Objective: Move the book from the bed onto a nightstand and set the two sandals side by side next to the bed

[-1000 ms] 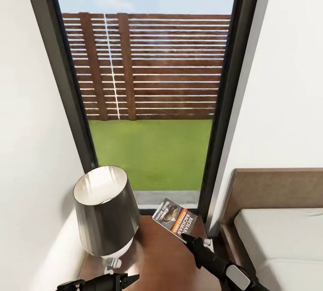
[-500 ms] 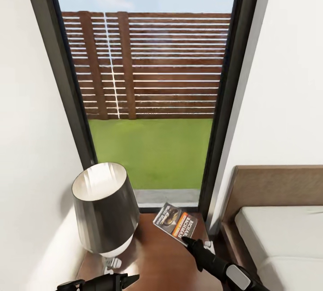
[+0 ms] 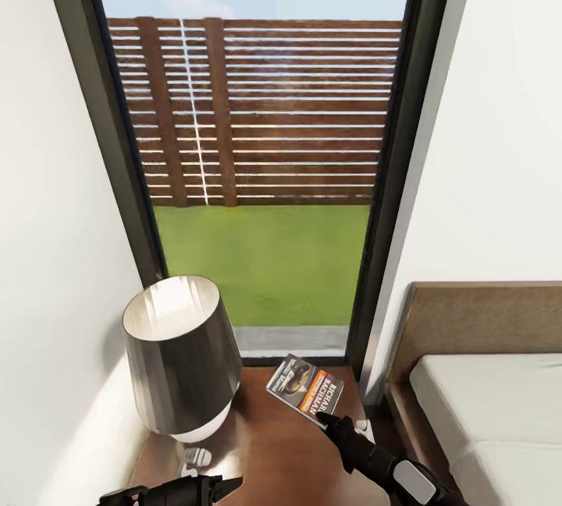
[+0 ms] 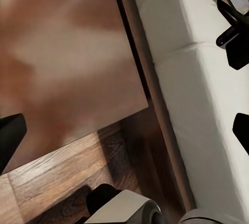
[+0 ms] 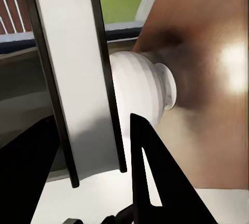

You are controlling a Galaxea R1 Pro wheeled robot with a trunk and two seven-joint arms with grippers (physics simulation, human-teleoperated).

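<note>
While the right gripper (image 3: 326, 418) pinches the near edge of the book (image 3: 304, 390), its two fingers apart with its whole thickness between them, the book is over the far right corner of the nightstand (image 3: 281, 451), close to the far edge by the window (image 3: 257, 162); whether it already lies flat on the top I cannot tell. In the right wrist view the book (image 5: 78, 89) stands edge-on between the dark fingers (image 5: 150, 167), with the white lamp base (image 5: 142, 86) just behind it on the brown top. The lamp (image 3: 183, 361) with its black shade takes the left side of the nightstand, so the free surface is the middle and the right part. The bed (image 3: 492, 412) with the off-white mattress is just beside the right edge of the nightstand, with only a narrow gap between. The left gripper (image 3: 222, 485) hangs low at the near edge of the nightstand, its fingers parted and holding nothing.
</note>
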